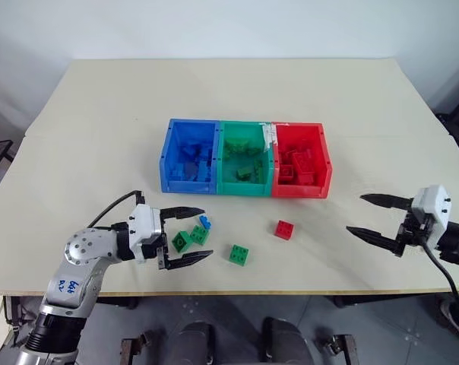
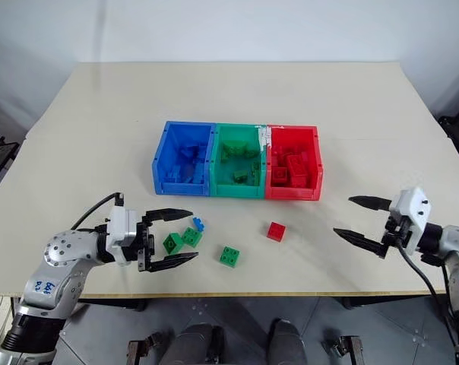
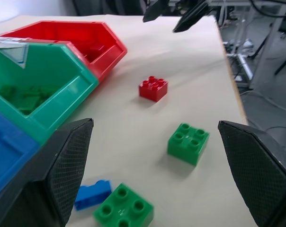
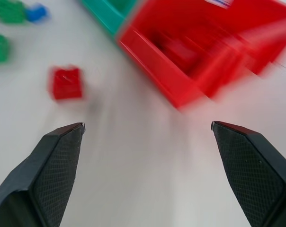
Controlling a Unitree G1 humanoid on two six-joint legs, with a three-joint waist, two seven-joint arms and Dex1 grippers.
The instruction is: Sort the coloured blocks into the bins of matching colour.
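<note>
On the table's (image 1: 100, 99) near half, five coloured blocks remain loose: a red block (image 1: 284, 230), a green block (image 1: 239, 255), two more green blocks (image 1: 190, 239) and a tiny blue block (image 1: 205, 222) at left. Farther back, the bins (image 1: 245, 159) already hold matching bricks. Left tool (image 1: 185, 237) gapes wide around the green pair, empty; right tool (image 1: 375, 218) at right, wide open, empty.

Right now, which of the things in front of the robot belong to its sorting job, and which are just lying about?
Part of the job:
- blue bin, green bin, red bin
- red block
- three green blocks
- tiny blue block
- left gripper, right gripper, both open

Just there:
- table
- cable
</note>
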